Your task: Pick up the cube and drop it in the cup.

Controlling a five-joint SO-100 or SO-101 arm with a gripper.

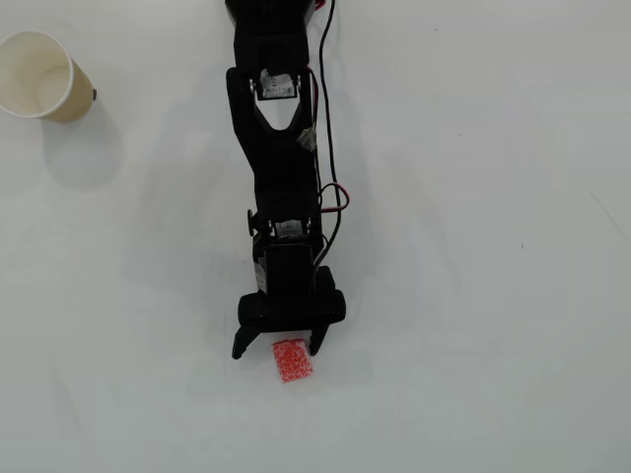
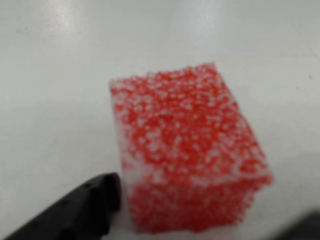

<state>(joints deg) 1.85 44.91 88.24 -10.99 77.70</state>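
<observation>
The cube (image 1: 292, 361) is small, bright red and speckled, and lies on the white table near the bottom middle of the overhead view. My black gripper (image 1: 277, 348) hovers over its upper edge, open, with one fingertip on each side of it. In the wrist view the cube (image 2: 187, 150) fills the middle, blurred and very close, and one black fingertip (image 2: 80, 210) shows at the lower left beside it without clearly touching. The cup (image 1: 41, 77) is cream paper with a white rim and stands far off at the top left of the overhead view.
The black arm (image 1: 278, 177) stretches down the middle from the top edge of the overhead view, with red and black cables (image 1: 330, 192) along its right side. Bare white table (image 1: 493, 296) spreads out on every side.
</observation>
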